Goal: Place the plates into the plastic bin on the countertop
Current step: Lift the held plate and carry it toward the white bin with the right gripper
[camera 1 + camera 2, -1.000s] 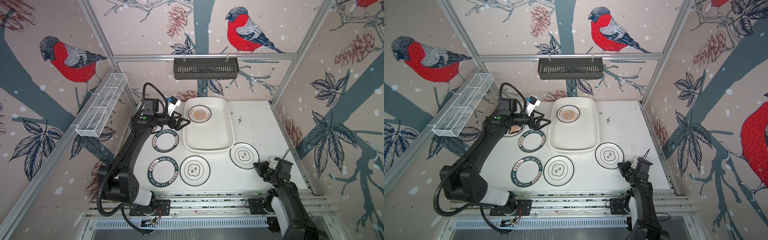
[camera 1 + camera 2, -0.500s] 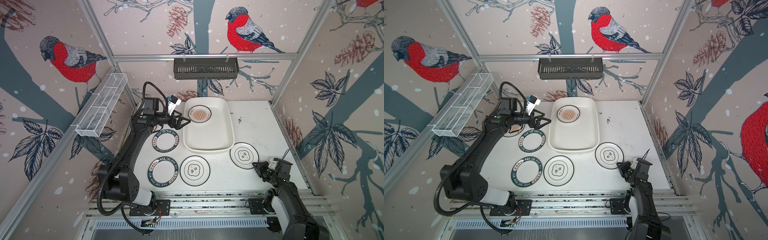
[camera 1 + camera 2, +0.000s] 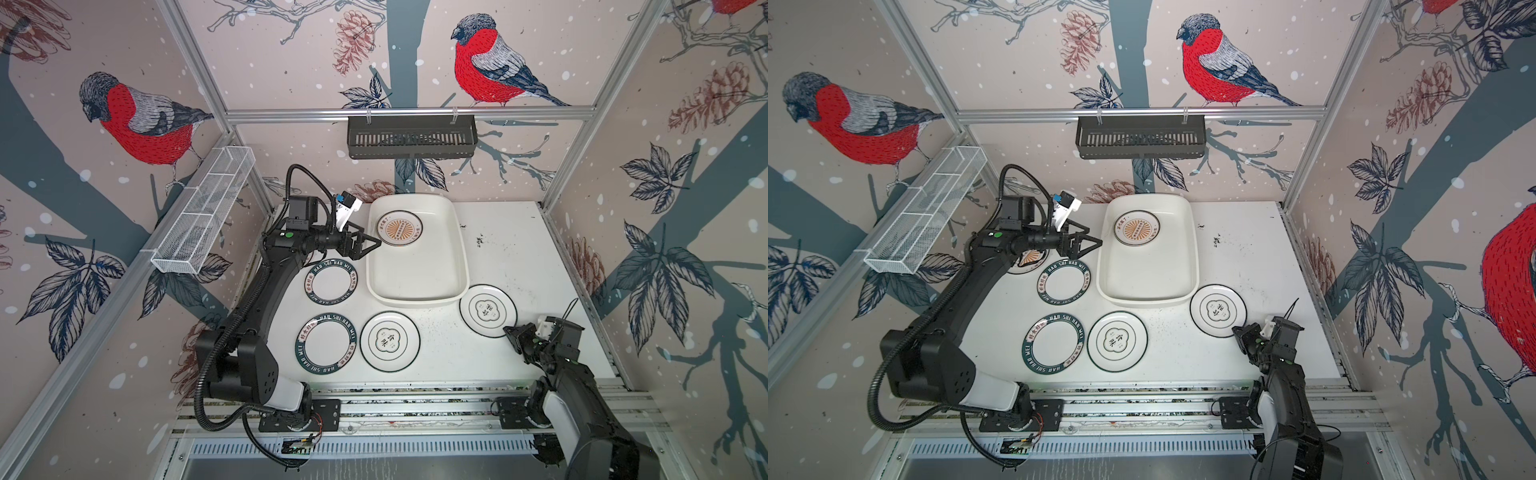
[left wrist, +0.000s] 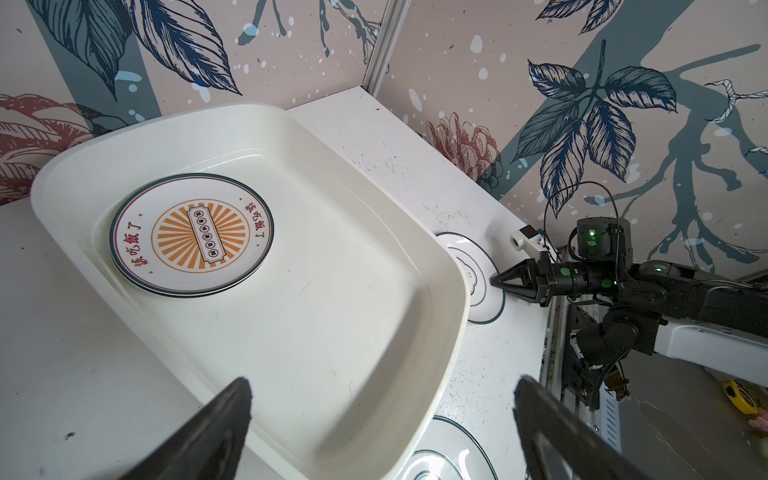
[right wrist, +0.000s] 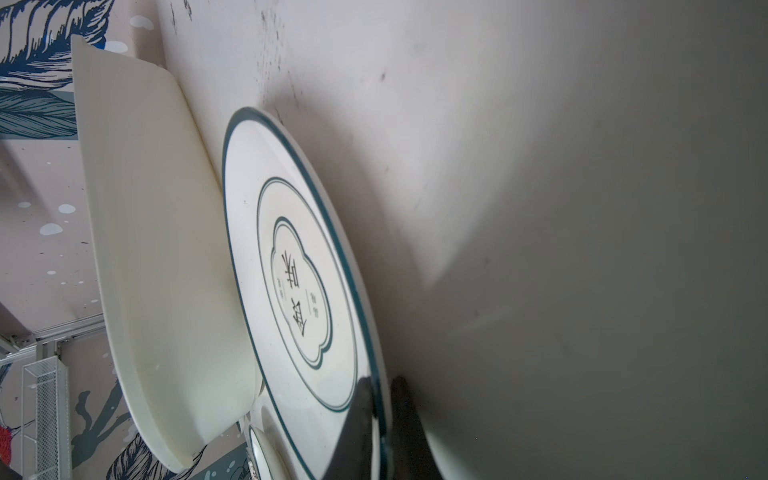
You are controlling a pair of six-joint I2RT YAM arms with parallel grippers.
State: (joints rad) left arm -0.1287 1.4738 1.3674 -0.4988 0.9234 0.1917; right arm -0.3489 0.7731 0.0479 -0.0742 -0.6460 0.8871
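Leftmost, caught only a sliver of the stray sunburst plate (image 3: 1029, 259) under the left forearm (image 3: 963, 291) in a top view; could not make out the rest.

Next found the left gripper (image 3: 370, 243) empty, jaws spread wide, hanging high over the left rim of the plastic bin (image 3: 415, 297). Noted the far lettered plate (image 3: 331, 279) just beside the bin's left wall and the near lettered plate (image 3: 327, 348) closer to the front. Saw both flat on the countertop (image 3: 519, 257) and nearer the left arm.

Read the bin's long axis as running front to back. Spotted the binned sunburst plate (image 3: 400, 227) at its far end. Judged it a stack of two from a doubled rim in the left wrist view, without certainty.

Passed the middle emblem plate (image 3: 390, 341), flat and just short of the bin's near wall.

Rightmost, found the right emblem plate (image 3: 488, 310) at the bin's near right corner, touching the flared rim or tucked just under it. Saw it pinched at its near right edge by the right gripper (image 3: 508, 331), fingers (image 5: 357, 424) closed on either side of the rim. Placed the bin farther back and leftward of that gripper, wall directly between. Judged a lift needed before any carry over the rim.

Could not tell whether already raised off the countertop. Lost that plate's far edge behind the bin wall in the left wrist view.
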